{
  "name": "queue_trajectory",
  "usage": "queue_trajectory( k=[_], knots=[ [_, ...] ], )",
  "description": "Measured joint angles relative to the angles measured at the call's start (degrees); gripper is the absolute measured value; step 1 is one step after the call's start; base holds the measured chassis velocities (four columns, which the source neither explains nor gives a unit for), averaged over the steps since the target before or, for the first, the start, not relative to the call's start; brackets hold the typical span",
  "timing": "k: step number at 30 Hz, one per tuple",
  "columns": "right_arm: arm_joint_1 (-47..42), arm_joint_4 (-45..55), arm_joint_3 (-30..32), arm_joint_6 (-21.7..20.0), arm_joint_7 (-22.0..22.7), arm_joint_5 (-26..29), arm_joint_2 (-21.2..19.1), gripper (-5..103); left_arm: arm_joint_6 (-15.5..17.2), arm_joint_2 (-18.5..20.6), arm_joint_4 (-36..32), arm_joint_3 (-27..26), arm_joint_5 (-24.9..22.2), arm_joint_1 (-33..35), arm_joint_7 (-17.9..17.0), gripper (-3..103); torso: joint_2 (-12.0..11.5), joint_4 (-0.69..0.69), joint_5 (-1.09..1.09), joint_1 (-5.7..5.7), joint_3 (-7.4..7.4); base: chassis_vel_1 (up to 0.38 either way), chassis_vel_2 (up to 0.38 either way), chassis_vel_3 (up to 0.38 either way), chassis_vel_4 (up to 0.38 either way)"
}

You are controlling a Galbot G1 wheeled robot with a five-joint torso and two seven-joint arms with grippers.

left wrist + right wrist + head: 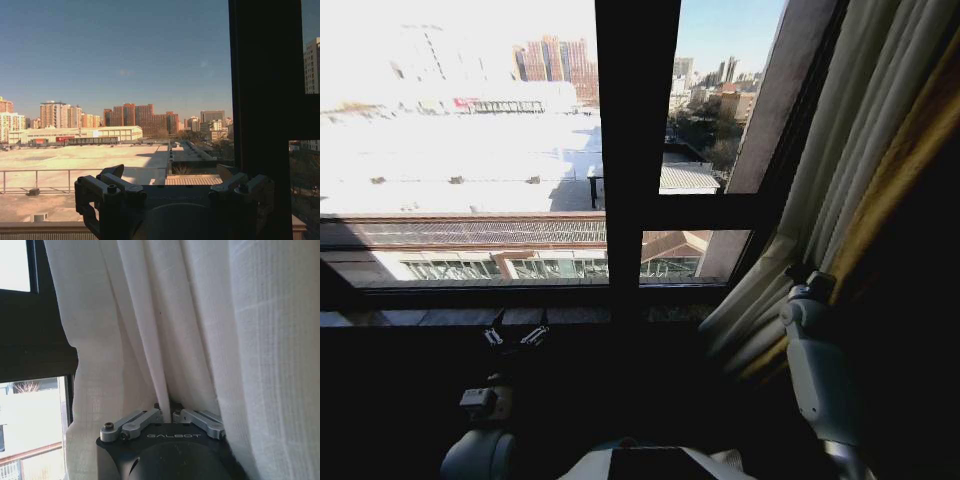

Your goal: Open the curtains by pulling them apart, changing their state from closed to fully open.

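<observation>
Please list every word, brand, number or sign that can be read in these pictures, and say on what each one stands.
"GALBOT": on the black body of the right gripper, which is shut on a fold of the curtain.
Red sign on a distant building: too small to read.

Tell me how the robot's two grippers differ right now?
The right gripper is shut on a fold of the sheer white pleated curtain, pulled over to the window's right edge. The left gripper is open, holds nothing and sits low by the dark window sill. Both have grey metal fingers.
</observation>
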Motion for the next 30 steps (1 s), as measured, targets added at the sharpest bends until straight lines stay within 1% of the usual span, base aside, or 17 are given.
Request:
queue_trajectory(
  k=[1, 4, 5, 7, 9, 12, 13, 15, 17, 18, 20, 21, 23, 25, 27, 28, 30],
  knots=[
    [-2.09, 2.06, -1.01, -0.31, -0.72, -0.02, 0.24, 8, -0.01, -0.02, -0.01, 0.01, 0.0, -0.01, -0.02, 100, -0.01, -0.04, 0.1, 0.0, 0.02, 0.0, 0.0, 0.0, 0.0],
    [-5.57, 5.91, -2.79, -0.84, -2.93, -0.12, 0.62, 8, 0.0, -0.09, -0.06, 0.06, 0.0, -0.1, -0.01, 100, 0.0, -0.03, 0.04, 0.01, 0.02, 0.0, 0.0, 0.0, 0.0],
    [-6.31, 6.69, -3.16, -0.94, -3.38, -0.22, 0.75, 18, 0.0, -0.1, -0.06, 0.07, 0.01, -0.12, -0.01, 100, -0.01, -0.03, 0.05, 0.01, 0.01, 0.0, 0.0, 0.0, 0.0],
    [-10.71, 11.38, -5.67, -1.11, -5.05, -1.25, 1.9, 29, 0.03, -0.16, 0.0, 0.05, 0.07, -0.19, -0.03, 100, -0.01, -0.02, 0.05, 0.01, 0.02, 0.0, 0.0, 0.0, 0.0],
    [-11.97, 13.04, -6.56, -1.13, -5.27, -1.56, 2.33, 29, 0.05, -0.19, 0.08, 0.06, 0.11, -0.21, -0.02, 100, -0.01, -0.02, 0.03, 0.0, 0.01, 0.0, 0.0, 0.0, 0.0],
    [-14.9, 18.49, -9.03, -1.28, -5.37, -1.89, 3.16, 45, 0.09, -0.29, 0.29, 0.03, 0.16, -0.23, -0.03, 100, 0.0, 0.0, 0.0, 0.0, 0.01, 0.0, 0.0, 0.0, 0.0],
    [-14.9, 18.49, -9.03, -1.28, -5.37, -1.89, 3.16, 45, 0.09, -0.29, 0.29, 0.03, 0.16, -0.23, -0.03, 100, 0.0, 0.0, 0.0, 0.0, 0.01, 0.0, 0.0, 0.0, 0.0],
    [-16.63, 22.0, -10.05, -1.57, -5.35, -1.89, 3.39, 56, 0.1, -0.35, 0.39, -0.01, 0.16, -0.23, -0.04, 100, 0.0, 0.0, 0.0, 0.0, 0.01, 0.0, 0.0, 0.0, 0.0],
    [-17.99, 24.87, -10.67, -1.7, -5.32, -1.9, 3.54, 61, 0.1, -0.37, 0.46, -0.05, 0.16, -0.25, -0.04, 100, 0.0, 0.0, 0.0, 0.0, 0.01, 0.0, 0.0, 0.0, 0.0],
    [-18.73, 26.37, -10.94, -1.73, -5.31, -1.9, 3.62, 61, 0.11, -0.37, 0.5, -0.07, 0.16, -0.26, -0.04, 100, 0.0, 0.0, 0.01, 0.01, 0.01, 0.0, 0.0, 0.0, 0.0],
    [-21.25, 31.12, -11.75, -1.79, -5.11, -2.24, 3.99, 73, 0.17, -0.34, 0.65, -0.03, 0.16, -0.41, -0.04, 100, 0.0, 0.01, 0.0, 0.0, 0.01, 0.0, 0.0, 0.0, 0.0],
    [-21.25, 31.12, -11.75, -1.79, -5.11, -2.24, 3.99, 73, 0.17, -0.34, 0.65, -0.03, 0.16, -0.41, -0.04, 100, 0.0, 0.01, 0.0, 0.0, 0.01, 0.0, 0.0, 0.0, 0.0],
    [-23.25, 33.73, -12.18, -1.79, -5.48, -3.73, 4.36, 83, 0.23, -0.32, 0.79, 0.16, 0.16, -0.53, -0.04, 100, 0.0, 0.0, 0.0, 0.0, 0.0, 0.0, 0.0, 0.0, 0.0],
    [-25.07, 35.15, -12.43, -1.29, -6.68, -7.45, 4.92, 93, 0.3, -0.31, 0.83, 0.41, 0.19, -0.6, -0.04, 100, 0.0, -0.01, -0.01, 0.0, 0.0, 0.0, 0.0, 0.0, 0.0],
    [-25.45, 35.19, -12.51, -0.67, -6.98, -9.04, 5.11, 93, 0.32, -0.28, 0.83, 0.5, 0.21, -0.61, -0.04, 100, 0.0, -0.02, 0.0, 0.0, 0.0, 0.0, 0.0, 0.0, 0.0],
    [-25.77, 35.08, -12.63, 0.34, -7.18, -11.16, 5.42, 97, 0.33, -0.24, 0.83, 0.53, 0.24, -0.63, -0.04, 100, 0.0, -0.01, 0.0, 0.0, 0.0, 0.0, 0.0, 0.0, 0.0],
    [-25.83, 34.83, -12.73, 0.82, -7.18, -11.97, 5.65, 99, 0.34, -0.19, 0.83, 0.53, 0.24, -0.65, -0.03, 100, 0.0, 0.0, 0.01, 0.0, 0.0, 0.0, 0.0, 0.0, 0.0]
  ],
)
